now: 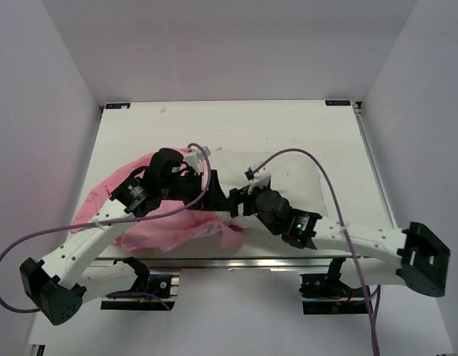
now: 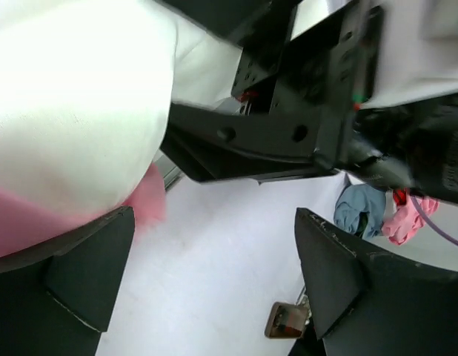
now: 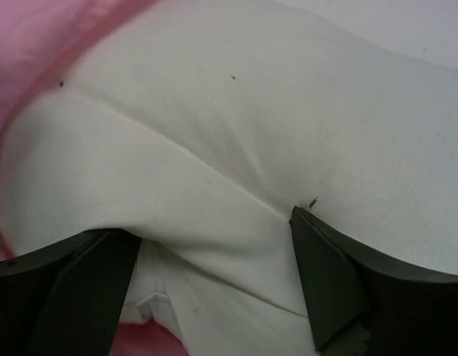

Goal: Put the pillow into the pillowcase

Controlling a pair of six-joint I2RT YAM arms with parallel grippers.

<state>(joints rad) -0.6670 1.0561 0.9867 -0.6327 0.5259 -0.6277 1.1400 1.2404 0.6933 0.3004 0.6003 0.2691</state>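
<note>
On the left of the white worktop (image 1: 140, 126) the pink pillowcase (image 1: 151, 226) lay crumpled, most of it near the front edge under the left arm (image 1: 103, 237). The overhead view showed it mostly slack and flat. Only at its right side, where its edge met the pillow (image 1: 296, 178), did anything white show against it. How far that end sat inside the sack we could not tell, because both arms covered the spot.

The left claw (image 1: 210, 194) hung over that meeting point. Its own camera showed its fingers (image 2: 88, 274) spread wide, with only bare worktop between them. The pillow bulged at the upper left of that view, and a pink strip of the case lay under it, beside the left finger.

Just to its right, the right claw (image 1: 240, 202) pointed at the pillow's near-left end. Its fingers (image 3: 347, 282) were also spread wide, and a fold of white pillow fabric swelled between them, unpinched. Pink cloth lined the upper-left corner and bottom edge of that view, so the case wrapped at least this corner.

Further right, most of the pillow lay bare on the worktop, well outside the case, and the right arm (image 1: 362, 237) ran along its near side.
</note>
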